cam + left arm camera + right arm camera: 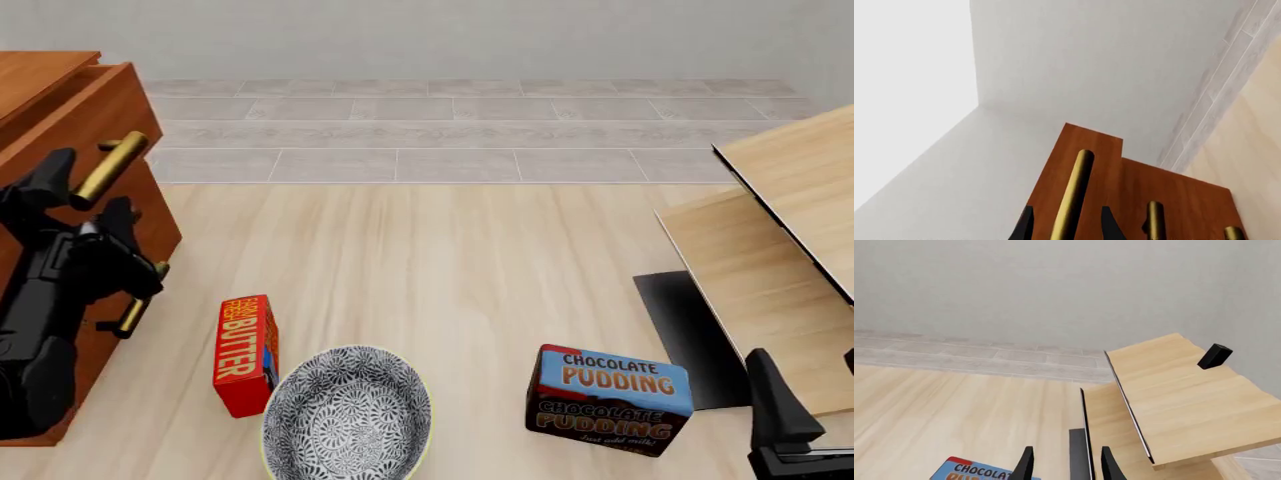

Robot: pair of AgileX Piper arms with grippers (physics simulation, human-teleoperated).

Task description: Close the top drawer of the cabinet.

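Observation:
The reddish-brown cabinet (pixel 158 228) stands at the left edge of the front view. Its top drawer (pixel 88 108) sticks out beyond the two lower ones. My left gripper (pixel 88 190) is open, with one finger on each side of the drawer's brass bar handle (pixel 112 165). In the left wrist view the handle (pixel 1073 195) runs between the fingertips (pixel 1025 227) with a gap on each side, on the top drawer (pixel 1107 160), proud of the cabinet (pixel 1184 200). My right gripper (pixel 801 400) is open and empty at the front right, far from the cabinet.
A red butter box (pixel 244 352), a patterned bowl (pixel 347 415) and a chocolate pudding box (pixel 610 398) stand on the wooden table near the front. Pale wooden panels (pixel 787 250) and a dark mat (pixel 687 335) lie at the right, seen also in the right wrist view (pixel 1174 395).

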